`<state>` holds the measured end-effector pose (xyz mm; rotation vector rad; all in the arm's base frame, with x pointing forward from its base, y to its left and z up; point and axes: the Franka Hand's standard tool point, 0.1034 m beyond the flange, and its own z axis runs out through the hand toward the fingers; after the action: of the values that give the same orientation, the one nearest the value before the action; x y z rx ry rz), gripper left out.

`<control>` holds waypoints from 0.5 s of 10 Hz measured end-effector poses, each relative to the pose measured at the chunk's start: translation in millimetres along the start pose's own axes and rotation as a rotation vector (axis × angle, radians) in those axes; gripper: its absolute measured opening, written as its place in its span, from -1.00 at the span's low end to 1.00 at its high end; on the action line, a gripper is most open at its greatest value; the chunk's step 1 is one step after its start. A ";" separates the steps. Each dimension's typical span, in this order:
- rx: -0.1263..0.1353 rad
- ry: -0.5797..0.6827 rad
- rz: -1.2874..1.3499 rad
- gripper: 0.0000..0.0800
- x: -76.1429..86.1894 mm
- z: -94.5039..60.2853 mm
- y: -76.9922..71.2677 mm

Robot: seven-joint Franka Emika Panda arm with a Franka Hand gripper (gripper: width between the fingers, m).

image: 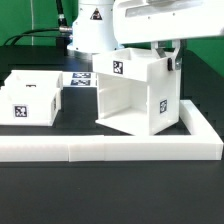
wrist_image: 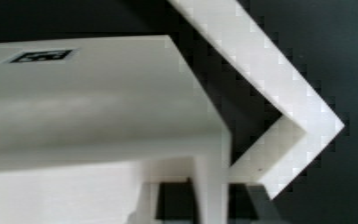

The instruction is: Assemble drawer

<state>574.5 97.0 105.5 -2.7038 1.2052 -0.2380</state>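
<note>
Plastic, matte and white, makes up the housing [image: 135, 95], a tall box that stands upright on the table [image: 110, 195] with its open face turned toward the exterior view's left. Black-and-white square tags [image: 163, 103] sit on its walls and top (the wrist view catches one on a side wall).

The gripper [image: 171, 60] comes down from above onto the housing's upper edge. Its dark fingers [wrist_image: 172, 205] straddle one thin wall, one on each side, and look pressed against it. The rest of the housing spreads away from one finger. Beyond the other finger lies the corner of the long low bar [image: 100, 148].

That L-shaped bar lies flat on the table, and the housing stands just inside its corner. Two small trays [image: 30, 105] of the same tagged white plastic sit well away from the fingers, past the housing's open face, close together at the exterior view's left.

The table is plain black. The white arm [image: 100, 25] rises behind the housing, and a green backdrop [image: 205, 45] closes the scene.
</note>
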 end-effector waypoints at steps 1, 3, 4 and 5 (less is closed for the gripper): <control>0.004 -0.001 0.021 -0.89 -0.8 -0.2 -1.0; 0.021 -0.005 0.128 -0.89 -1.2 -1.7 -4.1; 0.026 -0.010 0.186 -0.89 -1.0 -1.8 -3.8; 0.038 -0.021 0.371 -0.89 0.6 -2.1 -1.6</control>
<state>575.6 97.4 108.0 -2.3837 1.6424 -0.1775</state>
